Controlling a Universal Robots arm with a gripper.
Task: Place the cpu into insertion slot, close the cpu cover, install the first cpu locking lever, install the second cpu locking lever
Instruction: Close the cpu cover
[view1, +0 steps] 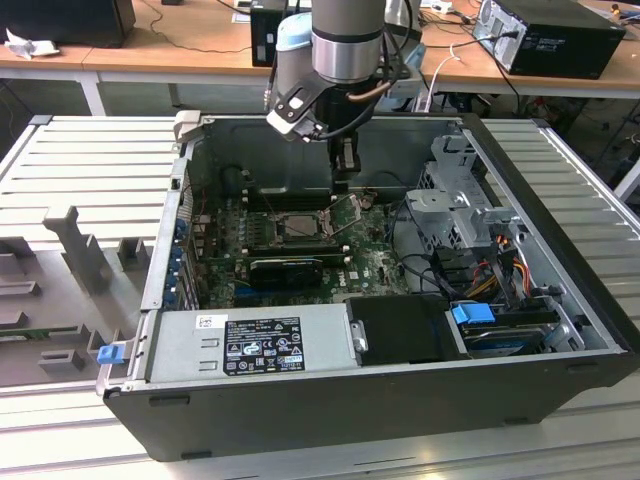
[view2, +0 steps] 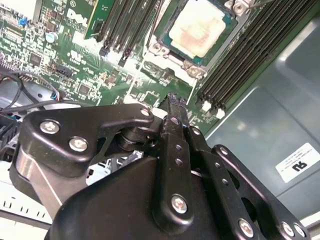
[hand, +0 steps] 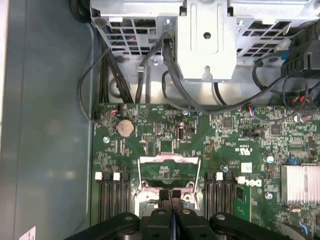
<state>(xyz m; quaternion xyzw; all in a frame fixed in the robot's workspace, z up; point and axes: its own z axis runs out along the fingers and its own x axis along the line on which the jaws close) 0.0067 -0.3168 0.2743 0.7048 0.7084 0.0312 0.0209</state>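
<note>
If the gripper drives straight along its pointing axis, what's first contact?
Likely the raised cpu cover, just ahead of the gripper tips; depth is unclear, so it may already be touching.

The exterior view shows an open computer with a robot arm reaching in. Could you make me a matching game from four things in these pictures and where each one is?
Things:
1. chip
2. gripper
3. round battery
4. blue clip

Places:
A. on an outer corner of the case, at the exterior view's left
B. sitting in the square socket
C. hanging inside the case, above the board
D. flat on the green board, near its edge

Pairs: 1-B, 2-C, 3-D, 4-A
</note>
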